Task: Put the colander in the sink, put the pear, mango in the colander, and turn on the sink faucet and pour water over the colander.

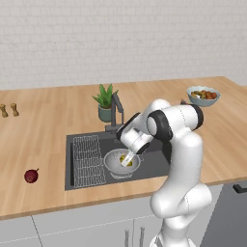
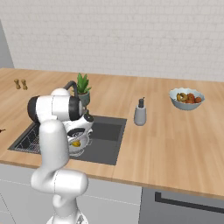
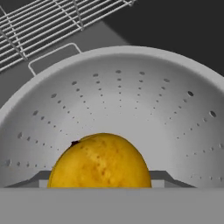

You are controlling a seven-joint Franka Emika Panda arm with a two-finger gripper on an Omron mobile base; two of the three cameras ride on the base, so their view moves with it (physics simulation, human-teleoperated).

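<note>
Step 2 of the task in hand, by the look of things: colander [image 1: 121,163] already down in the sink [image 1: 154,159], just right of the wire grid rack [image 1: 88,160], with the mango [image 3: 100,162] inside the bowl, close under the gripper [image 1: 127,159] and low against the near wall in the hand view. Cannot tell whether the fingers are clamped on the mango or spread clear of it, since the tips are hidden at the bottom of the hand view and too small in both base views. Mango's long axis seemingly running across the hand view, side to side, with a dark stem spot at upper left; broad face toward the camera. Pear [image 1: 31,175] out on the counter [image 1: 38,130], well left of the sink, thin stem pointing up and to the right, otherwise nearly round with no clear long axis. Next move, as a judgement: let go if not yet done, lift straight up clear of the colander rim, then swing left for the pear. Sink faucet [image 1: 116,112] at the back edge, spout slanting forward over the basin, beside the potted plant [image 1: 105,102].
</note>
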